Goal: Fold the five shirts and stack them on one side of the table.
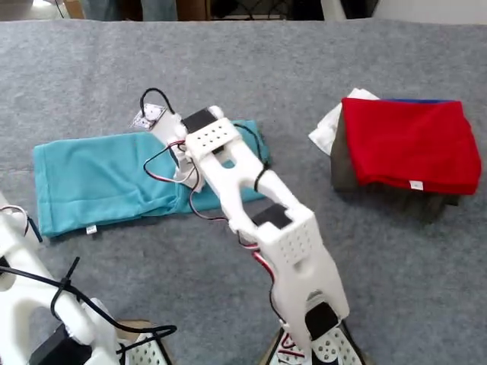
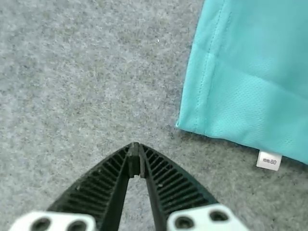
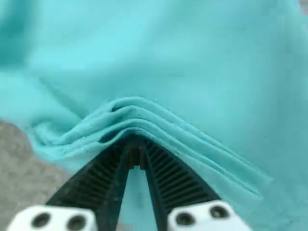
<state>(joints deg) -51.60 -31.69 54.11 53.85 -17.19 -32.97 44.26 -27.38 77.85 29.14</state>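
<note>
A teal shirt (image 1: 106, 179) lies folded into a long strip on the grey table, left of centre. My right arm (image 1: 228, 163) stretches over the strip's right end. My right gripper (image 3: 136, 161) is shut, with bunched layers of the teal shirt (image 3: 192, 72) pinched at its tips. My left gripper (image 2: 135, 161) is shut with nothing in it, hovering over bare table just off the teal shirt's (image 2: 250, 82) near corner, close to a small white tag (image 2: 268, 160). At the right sits a stack of folded shirts with a red shirt (image 1: 411, 144) on top.
Under the red shirt are dark folded shirts (image 1: 346, 175), and a white one (image 1: 327, 129) pokes out at the stack's left. The left arm's body (image 1: 38, 304) fills the lower left corner. Cables (image 1: 163, 163) loop over the teal shirt by the right wrist.
</note>
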